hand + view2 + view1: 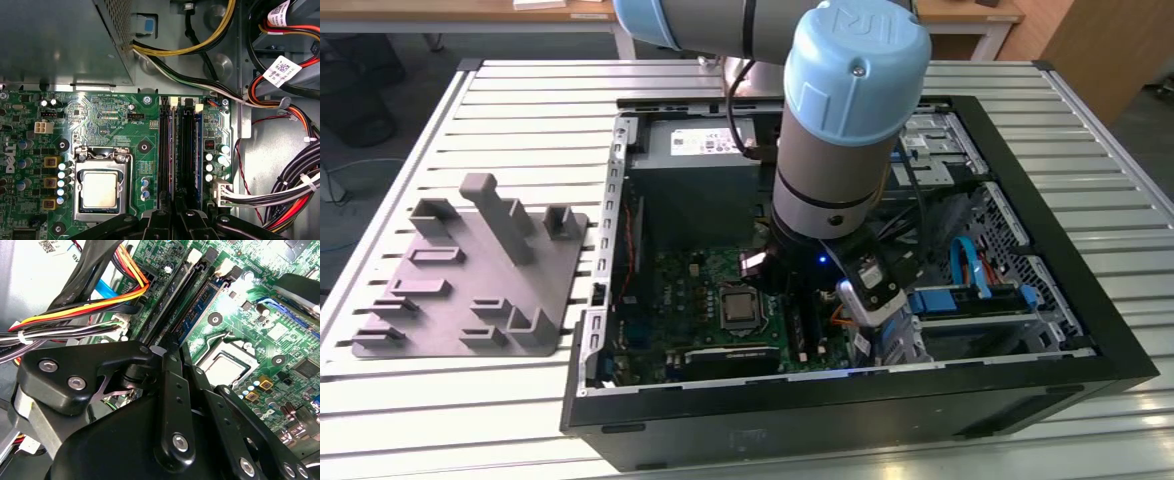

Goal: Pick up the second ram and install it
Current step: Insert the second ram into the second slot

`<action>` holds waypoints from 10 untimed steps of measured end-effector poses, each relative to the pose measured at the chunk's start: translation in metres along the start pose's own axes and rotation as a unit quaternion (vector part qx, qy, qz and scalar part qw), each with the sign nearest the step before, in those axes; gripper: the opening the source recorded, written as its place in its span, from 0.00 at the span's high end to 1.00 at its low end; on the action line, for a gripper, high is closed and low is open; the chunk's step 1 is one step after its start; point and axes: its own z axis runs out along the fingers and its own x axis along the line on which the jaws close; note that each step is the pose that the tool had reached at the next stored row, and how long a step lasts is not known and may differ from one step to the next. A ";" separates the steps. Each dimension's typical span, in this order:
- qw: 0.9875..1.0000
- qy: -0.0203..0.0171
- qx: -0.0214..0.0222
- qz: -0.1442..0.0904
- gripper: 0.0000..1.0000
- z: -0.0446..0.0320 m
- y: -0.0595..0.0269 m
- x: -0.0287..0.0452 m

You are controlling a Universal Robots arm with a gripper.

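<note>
Near side, exterior view: the open computer case (854, 400) lies on the slatted desk (400, 400), its black front wall closest to the camera. Inside it the arm (847, 110) reaches straight down, and the hand (817, 290) sits low over the green motherboard (687, 290), just beside the processor socket (738, 310).

In the second wrist view the black linkages of the hand (175, 347) come together over the long memory slots (192, 270). The fingers (172, 390) lie drawn in close to each other on a thin dark edge in line with the slots; this looks like the second ram, but it cannot be told apart from the slot. Hand state: cannot tell, clenched or grasping.

In the first wrist view the slots (182, 150) run away from the hand (175, 212), with the processor socket (100, 187) to one side and a white connector with cable bundle (222, 192) to the other.

Further off, the grey holder block (467, 270) rests on the desk at the exterior view's left, well apart from the case.
</note>
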 end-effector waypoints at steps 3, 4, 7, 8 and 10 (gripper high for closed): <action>1.000 0.000 0.000 0.000 0.86 0.0000 0.0000 0.0000; 1.000 0.000 0.000 0.000 0.86 0.0000 0.0000 0.0000; 1.000 0.000 0.000 0.000 0.86 -0.0002 0.0001 0.0000; 1.000 0.000 0.000 0.000 0.86 -0.0008 0.0001 0.0000; 1.000 0.000 0.000 0.000 0.86 -0.0031 0.0002 0.0000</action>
